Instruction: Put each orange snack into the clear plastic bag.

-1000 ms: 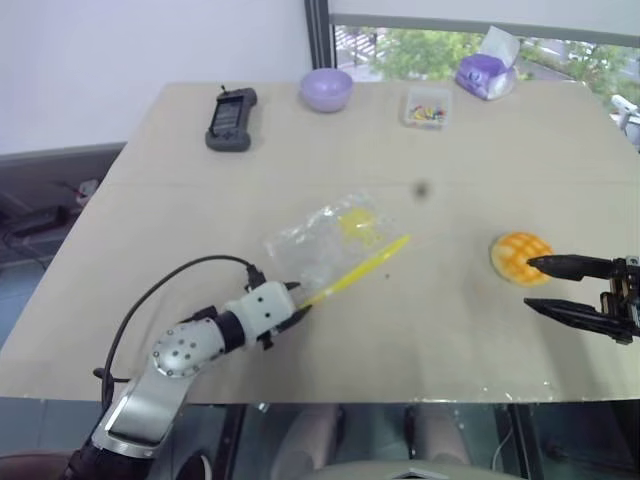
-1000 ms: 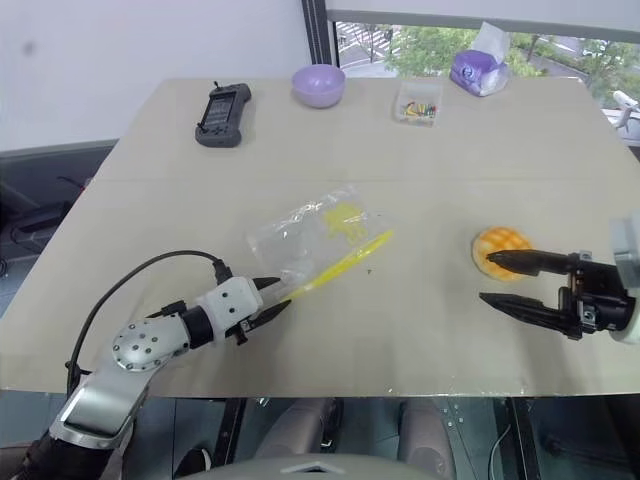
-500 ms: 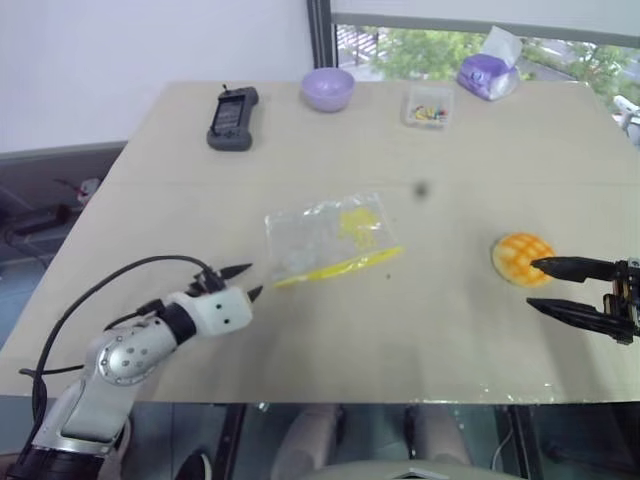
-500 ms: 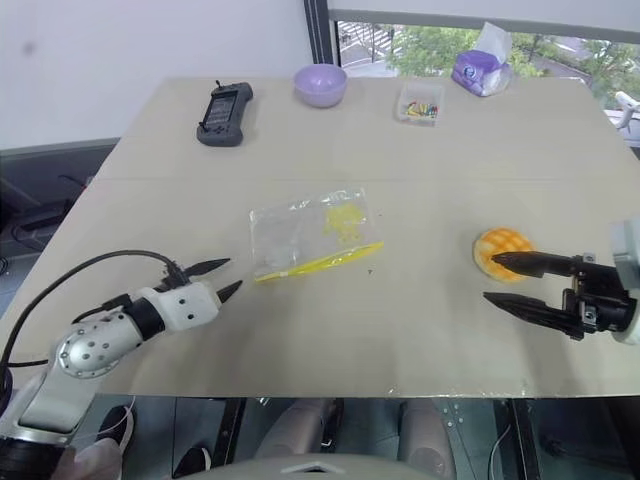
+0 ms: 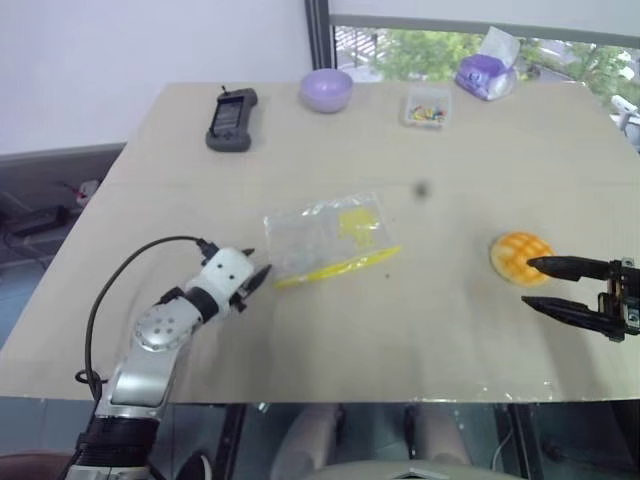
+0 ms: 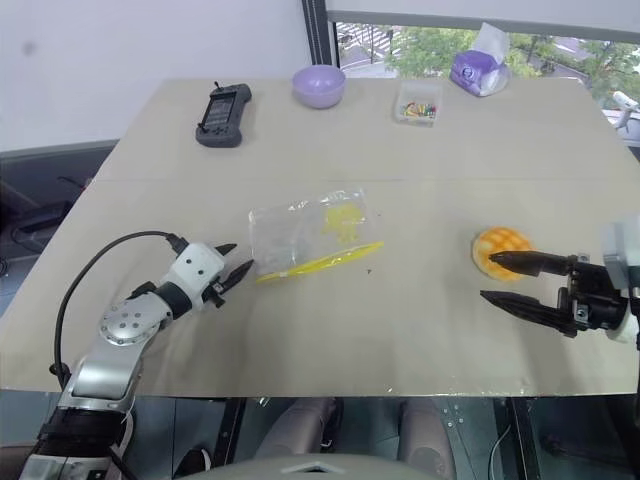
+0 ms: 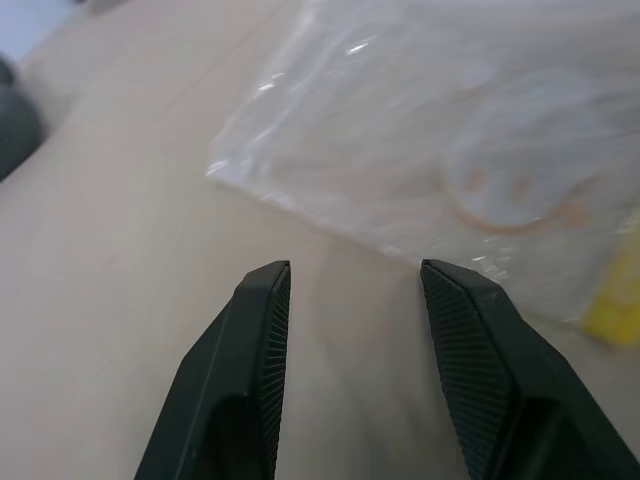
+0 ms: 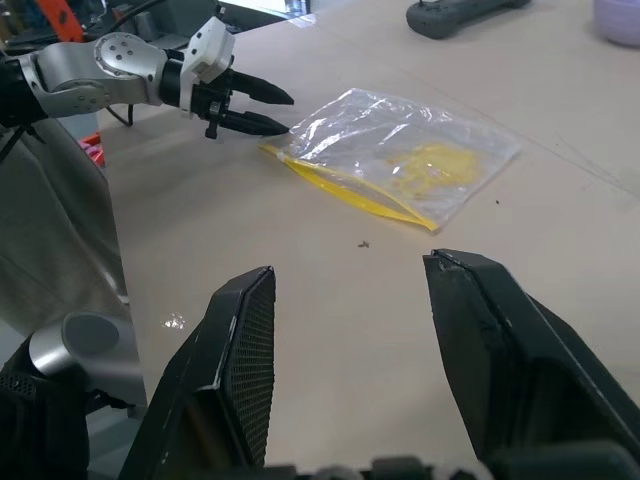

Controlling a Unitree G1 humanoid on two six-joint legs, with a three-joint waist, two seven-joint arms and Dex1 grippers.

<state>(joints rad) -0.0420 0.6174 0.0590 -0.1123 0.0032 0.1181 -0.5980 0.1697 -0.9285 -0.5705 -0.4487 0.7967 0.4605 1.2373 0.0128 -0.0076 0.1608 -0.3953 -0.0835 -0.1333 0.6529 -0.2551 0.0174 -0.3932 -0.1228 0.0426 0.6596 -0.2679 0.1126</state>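
Crinkly clear plastic bag (image 5: 322, 238) lies flat, yellow zip strip running left-right on the tabletop (image 5: 420, 320); domed, grid-topped orange snack (image 5: 520, 256); left claw (image 6: 232, 270) and right claw (image 6: 505, 280) apart, empty.

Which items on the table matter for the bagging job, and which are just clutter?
Job:
- round orange-yellow grid-topped snack bun
- flat clear plastic bag with yellow zip strip

Clutter:
- dark grey handheld controller
- purple round bowl
- small clear box of colourful bits
- purple tissue pack
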